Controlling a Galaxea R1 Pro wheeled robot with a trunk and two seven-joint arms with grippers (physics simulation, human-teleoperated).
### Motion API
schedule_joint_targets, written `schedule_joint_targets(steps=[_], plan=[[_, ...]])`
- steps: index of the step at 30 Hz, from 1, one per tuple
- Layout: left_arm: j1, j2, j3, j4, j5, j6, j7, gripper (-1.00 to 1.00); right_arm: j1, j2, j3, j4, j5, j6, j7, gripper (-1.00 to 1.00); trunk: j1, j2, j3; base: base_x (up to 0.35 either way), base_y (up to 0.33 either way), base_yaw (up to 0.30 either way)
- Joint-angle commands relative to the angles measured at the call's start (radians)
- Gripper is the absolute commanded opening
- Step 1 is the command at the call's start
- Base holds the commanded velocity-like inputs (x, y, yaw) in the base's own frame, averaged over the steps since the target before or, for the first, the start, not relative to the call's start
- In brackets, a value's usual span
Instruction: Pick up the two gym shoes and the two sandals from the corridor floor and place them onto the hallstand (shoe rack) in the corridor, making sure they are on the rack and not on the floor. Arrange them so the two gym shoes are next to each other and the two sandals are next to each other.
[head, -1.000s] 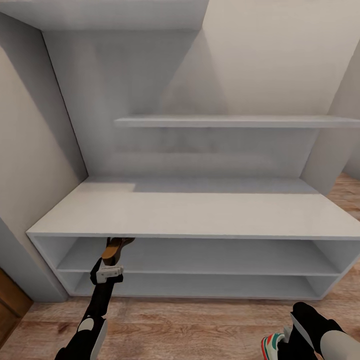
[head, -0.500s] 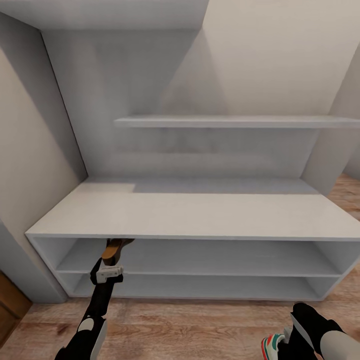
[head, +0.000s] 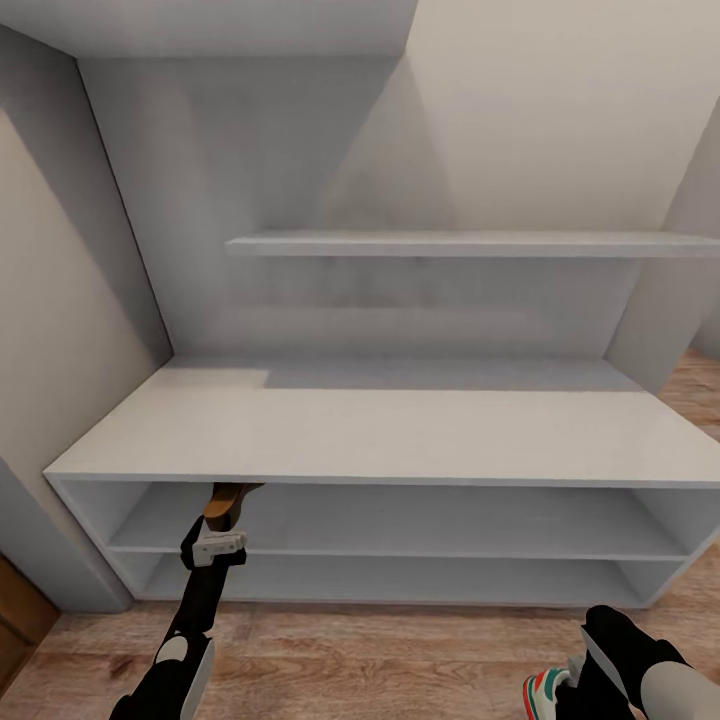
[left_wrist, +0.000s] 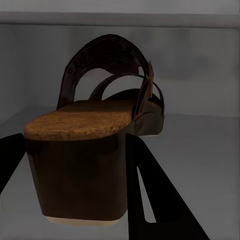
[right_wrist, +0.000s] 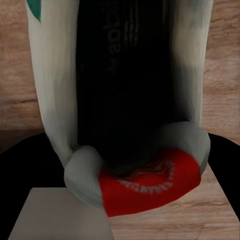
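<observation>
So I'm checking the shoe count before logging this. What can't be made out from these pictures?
- Sandal, head view: the rack top hides its front, so whether it rests on the shelf is unclear.
- Left gripper, wrist view: the sandal's heel covers the gap between the fingertips.
- Sneaker, head view: cut by the bottom edge and the right arm.
- Right gripper, wrist view: its grip is masked by the sneaker's heel.
- The second sandal and second sneaker can't be placed.

Soft, even light fills the head view, brightest on the right wall; a diagonal shadow darkens the hallstand (head: 380, 430) back panel at left, and its lower shelves lie dim. Both wrist views are murky and blurred; the sandal (left_wrist: 95, 150) sits in grey gloom.
</observation>
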Motion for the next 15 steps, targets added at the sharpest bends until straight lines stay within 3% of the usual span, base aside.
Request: schedule_joint_targets(steps=[1,9,15], plan=[[0.0,0.0,0.0,0.0,0.0,0.0,0.0,-1.0,0.0,0.0,0.0,0.0,0.0,0.0,0.0,-1.0,0.0,0.0,0.0,0.005,0.0,0.0],[0.0,0.0,0.0,0.0,0.0,0.0,0.0,-1.0,0.0,0.0,0.0,0.0,0.0,0.0,0.0,-1.0,0.0,0.0,0.0,0.007,0.0,0.0],[0.0,0.0,0.0,0.0,0.0,0.0,0.0,-1.0,0.0,0.0,0.0,0.0,0.0,0.0,0.001,-1.0,0.0,0.0,0.0,0.128,0.0,0.0]])
